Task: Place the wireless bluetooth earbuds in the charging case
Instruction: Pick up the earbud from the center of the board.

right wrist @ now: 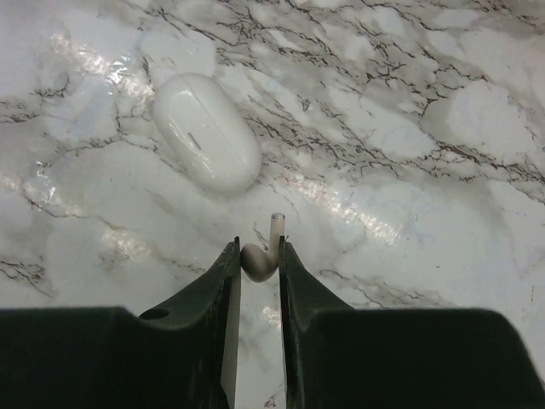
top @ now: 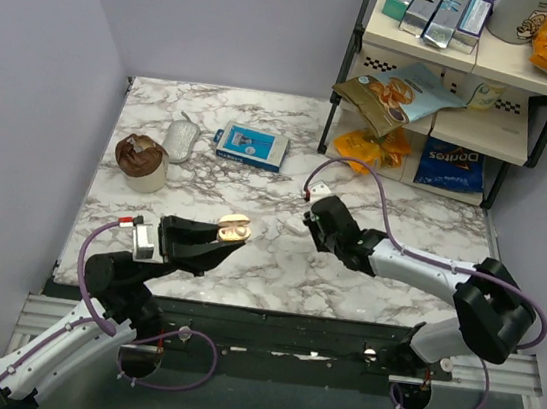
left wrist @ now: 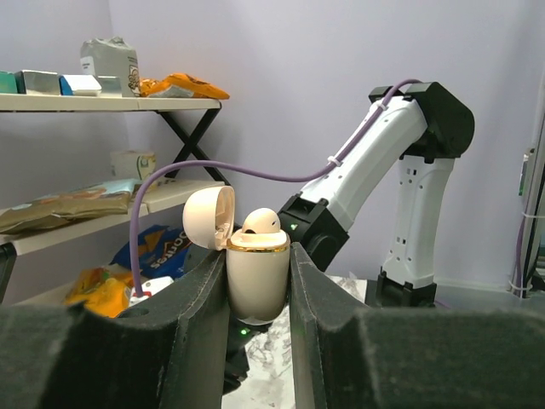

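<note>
1. Done so far: the left claw (left wrist: 257, 260) is clamped tight on the body of the charging case (left wrist: 257, 290) and holds it upright above the counter (top: 266, 264). The lid (left wrist: 209, 217) is flipped back toward 10 o'clock. One earbud (left wrist: 261, 221) sits in a well, its rounded top showing above the gold rim.
2. In hand: the right claw (right wrist: 258, 251) has its jaws drawn narrow and pinches the second earbud (right wrist: 257, 262) by its bulb. The stem points to 12 o'clock in the wrist view. I cannot tell whether the bud rests on the marble or hangs clear of it.
3. Left to do, as I judge it: the task is about half done. The second earbud must travel to the case, which in the top view lies at 9 o'clock of the right claw and apart from it. It then has to go stem-down into the free well.
4. What each view adds:
   - The left wrist view best shows the seated bud and the open lid. From above the case is a small tan shape, and only the seated bud can be made out.
   - Only the right wrist view shows the pinched bud. It also shows a closed white oval case (right wrist: 207, 132) lying on the counter at 11 o'clock of the bud, near it but not touching.
   - Only the top view shows the gap between the two claws.
</note>
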You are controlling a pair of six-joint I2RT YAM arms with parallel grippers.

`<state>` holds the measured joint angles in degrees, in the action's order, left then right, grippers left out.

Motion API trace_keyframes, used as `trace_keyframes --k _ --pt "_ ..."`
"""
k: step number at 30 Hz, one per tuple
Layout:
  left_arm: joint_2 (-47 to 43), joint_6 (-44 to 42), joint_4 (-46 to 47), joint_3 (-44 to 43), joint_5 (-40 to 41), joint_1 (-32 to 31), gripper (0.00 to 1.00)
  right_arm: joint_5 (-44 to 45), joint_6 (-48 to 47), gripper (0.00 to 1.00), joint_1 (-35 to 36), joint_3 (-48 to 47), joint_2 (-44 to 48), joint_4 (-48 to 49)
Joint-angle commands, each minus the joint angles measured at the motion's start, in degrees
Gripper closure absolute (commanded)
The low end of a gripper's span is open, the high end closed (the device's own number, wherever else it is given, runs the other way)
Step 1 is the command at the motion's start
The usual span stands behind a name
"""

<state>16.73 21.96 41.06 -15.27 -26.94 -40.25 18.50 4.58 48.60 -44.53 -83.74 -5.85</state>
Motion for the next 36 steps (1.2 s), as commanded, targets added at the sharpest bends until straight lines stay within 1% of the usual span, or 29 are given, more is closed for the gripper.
trace_keyframes --k 1,6,8,11,14,15,17,18,21,25,26,28,29,30,32,33,36 --pt "-0.12 1.68 2.7 -0.55 -1.45 -0.27 1.0 -6.1 -3.96 0.9 -3.59 -1.69 -1.33 2.69" --pt "-0.03 2.39 3.41 -0.2 -1.28 -0.27 1.0 -11.2 -2.56 0.88 -8.33 -6.78 -6.42 -3.62" --pt "0.05 2.65 3.77 -0.2 -1.1 -0.27 1.0 -12.69 -2.21 0.87 -9.04 -8.8 -8.71 -4.96" --pt "0.41 2.65 4.03 -0.2 -1.1 -0.36 1.0 -12.44 -1.6 0.83 -9.66 -9.78 -10.29 -6.37" --pt "0.93 2.65 4.2 -0.29 -1.19 -0.27 1.0 -11.21 -0.45 0.72 -10.19 -10.49 -10.91 -7.77" --pt "1.11 2.57 4.29 -0.29 -1.27 -0.27 1.0 -10.25 0.16 0.63 -10.36 -10.4 -10.83 -7.95" --pt "1.37 2.65 4.56 -0.29 -1.36 -0.36 1.0 -7.45 2.0 0.52 -10.54 -10.05 -10.21 -8.04" --pt "1.46 2.74 4.56 -0.2 -1.36 -0.27 1.0 -6.56 2.71 0.45 -10.46 -9.79 -9.08 -7.87" --pt "1.64 2.74 4.73 -0.11 -1.19 -0.27 1.0 -3.92 5.96 0.34 -10.45 -8.91 -6.1 -7.52" --pt "1.9 2.83 4.73 -0.11 -1.1 -0.27 1.0 -1.02 13.77 0.32 -10.45 -6.98 -1.53 -6.46" --pt "1.99 2.74 4.65 -0.11 -1.01 -0.36 1.0 -0.92 18.75 0.32 -10.45 -5.23 -0.38 -5.94" --pt "2.16 2.74 4.56 -0.03 -0.75 -0.36 1.0 -0.84 23.78 0.32 -10.37 -3.9 2.08 -5.14" --pt "2.16 2.74 4.56 0.06 -0.66 -0.36 1.0 -1.79 27.9 0.34 -10.45 -2.85 2.44 -4.97" --pt "2.25 2.92 4.56 0.06 -0.66 -0.36 1.0 -2.5 28.9 0.37 -10.37 -2.84 2.53 -5.05" --pt "2.6 2.92 4.47 -0.29 -0.66 -0.27 1.0 -4.69 29.0 0.42 -10.45 -3.45 1.23 -6.1" --pt "2.6 2.92 4.38 -0.29 -0.75 -0.36 1.0 -5.49 27.95 0.46 -10.45 -3.98 0.43 -6.63" --pt "2.78 2.92 4.29 -0.47 -0.83 -0.27 1.0 -8.3 22.94 0.5 -10.37 -3.98 -1.59 -7.24"
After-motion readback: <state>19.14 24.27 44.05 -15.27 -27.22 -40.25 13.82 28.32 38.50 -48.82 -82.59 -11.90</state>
